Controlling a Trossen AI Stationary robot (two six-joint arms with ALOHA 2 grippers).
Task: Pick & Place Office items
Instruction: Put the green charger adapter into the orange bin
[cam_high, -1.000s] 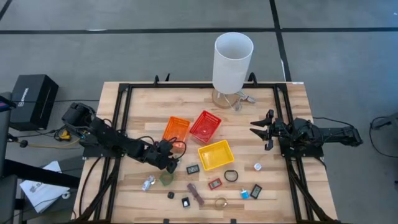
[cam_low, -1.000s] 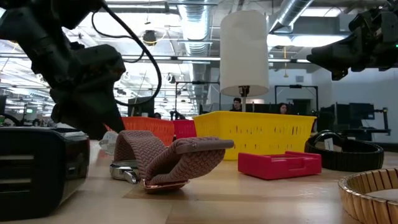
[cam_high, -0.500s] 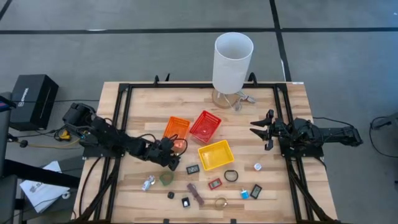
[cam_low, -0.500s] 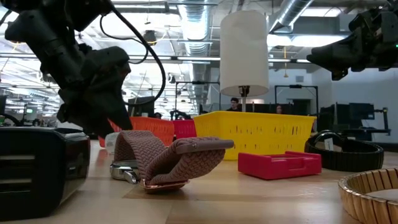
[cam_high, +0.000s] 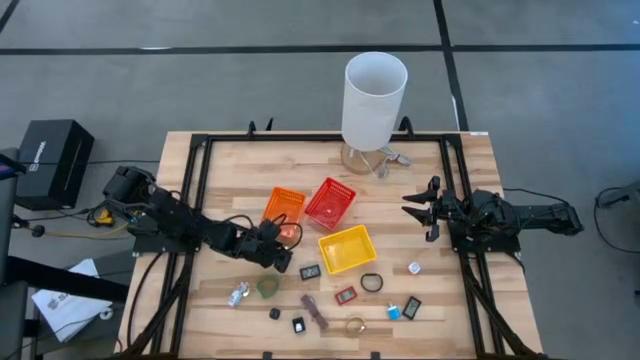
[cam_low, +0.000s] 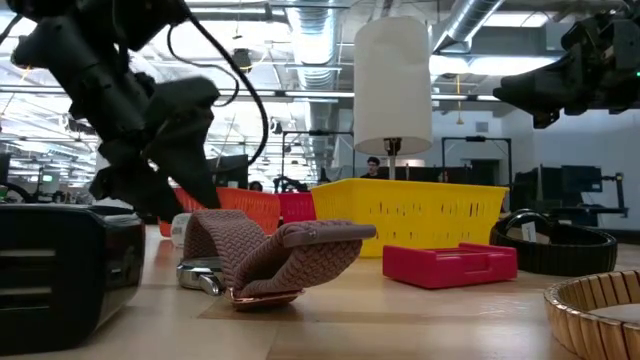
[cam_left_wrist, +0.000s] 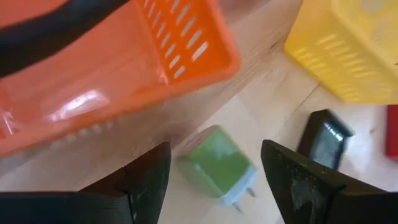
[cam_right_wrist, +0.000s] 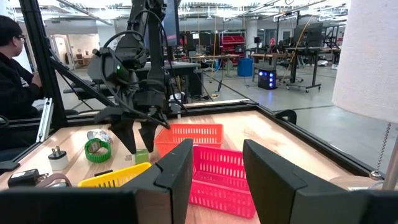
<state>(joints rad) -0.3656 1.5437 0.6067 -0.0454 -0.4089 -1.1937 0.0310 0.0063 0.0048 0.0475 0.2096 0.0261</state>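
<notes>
A small green plug block (cam_left_wrist: 221, 169) lies on the table beside the near wall of the orange basket (cam_left_wrist: 93, 81). My left gripper (cam_left_wrist: 214, 150) slants down over it, open, with one finger on either side and not touching it; it also shows in the high view (cam_high: 281, 262) and the right wrist view (cam_right_wrist: 140, 138). The other office items lie scattered along the near half of the table: a green ring (cam_high: 267, 288), a black block (cam_high: 310, 271), a red block (cam_high: 345, 295), a brown strip (cam_high: 314, 311). My right gripper (cam_high: 412, 207) waits open at the table's right side.
The orange basket (cam_high: 284, 206), the red basket (cam_high: 331, 203) and the yellow basket (cam_high: 346, 248) stand at mid-table. A tall white cylinder (cam_high: 374, 97) stands at the far edge. A black ring (cam_high: 372, 282) and a silvery clip (cam_high: 238, 294) lie nearby. A person (cam_right_wrist: 15, 68) sits beyond the table.
My left gripper has rolled a little about the line it points along while staying over the green block, open as before.
</notes>
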